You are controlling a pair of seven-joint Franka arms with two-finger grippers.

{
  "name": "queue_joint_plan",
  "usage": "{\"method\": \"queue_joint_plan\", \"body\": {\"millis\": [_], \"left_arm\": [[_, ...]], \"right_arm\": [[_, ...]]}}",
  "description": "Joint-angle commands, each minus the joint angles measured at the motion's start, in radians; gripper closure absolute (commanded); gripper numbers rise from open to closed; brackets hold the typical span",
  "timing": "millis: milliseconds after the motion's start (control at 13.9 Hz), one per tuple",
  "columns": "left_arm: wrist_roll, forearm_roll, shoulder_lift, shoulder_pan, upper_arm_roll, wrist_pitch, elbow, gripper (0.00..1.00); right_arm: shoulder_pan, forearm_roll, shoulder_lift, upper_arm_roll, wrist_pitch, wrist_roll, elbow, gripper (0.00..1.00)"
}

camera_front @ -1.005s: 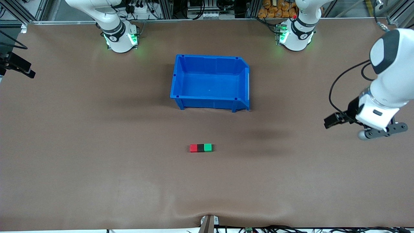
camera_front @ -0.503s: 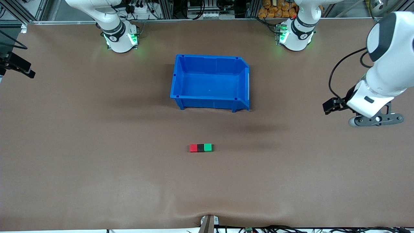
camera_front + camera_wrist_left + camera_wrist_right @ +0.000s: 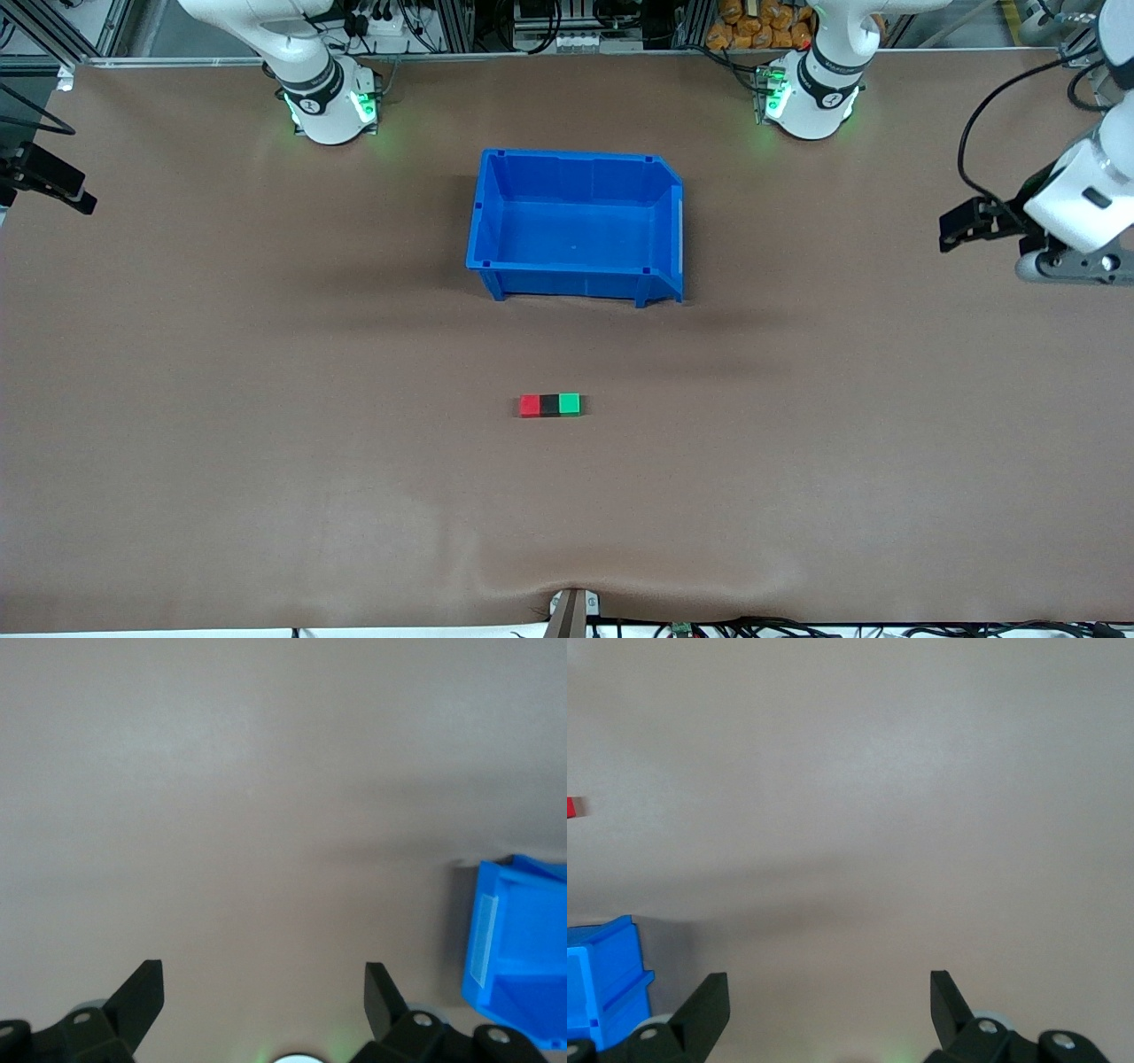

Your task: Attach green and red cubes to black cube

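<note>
The red cube [image 3: 530, 406], the black cube [image 3: 550, 406] and the green cube [image 3: 570, 404] lie in one touching row on the brown table, black in the middle, nearer to the front camera than the blue bin. My left gripper [image 3: 1076, 266] hangs in the air at the left arm's end of the table, away from the cubes; in the left wrist view [image 3: 263, 988] it is open and empty. My right gripper [image 3: 828, 997] is open and empty over bare table; a sliver of the red cube [image 3: 570, 806] shows at that view's edge.
An empty blue bin [image 3: 576, 157] stands mid-table between the cubes and the arm bases; it also shows in the left wrist view [image 3: 523, 939] and the right wrist view [image 3: 602, 983]. Brown table mat lies all around the cube row.
My left arm has swung toward the left arm's end of the table and toward the bases, farther from the cubes. The cube row has not moved.
</note>
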Motion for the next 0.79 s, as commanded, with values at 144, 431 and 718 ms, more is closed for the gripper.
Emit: {"method": "queue_joint_plan", "body": {"millis": [144, 431, 718], "left_arm": [[0.011, -0.067, -0.026, -0.006, -0.025, -0.033, 0.032, 0.00], [0.010, -0.051, -0.018, -0.001, -0.020, -0.055, 0.074, 0.00], [0.016, -0.054, -0.006, -0.004, -0.027, -0.076, 0.065, 0.00]], "right_arm": [[0.000, 0.016, 0.008, -0.004, -0.011, -0.005, 0.020, 0.00], [0.003, 0.014, 0.008, -0.004, -0.011, -0.006, 0.020, 0.00], [0.002, 0.014, 0.008, -0.004, -0.011, -0.008, 0.020, 0.00]]}}
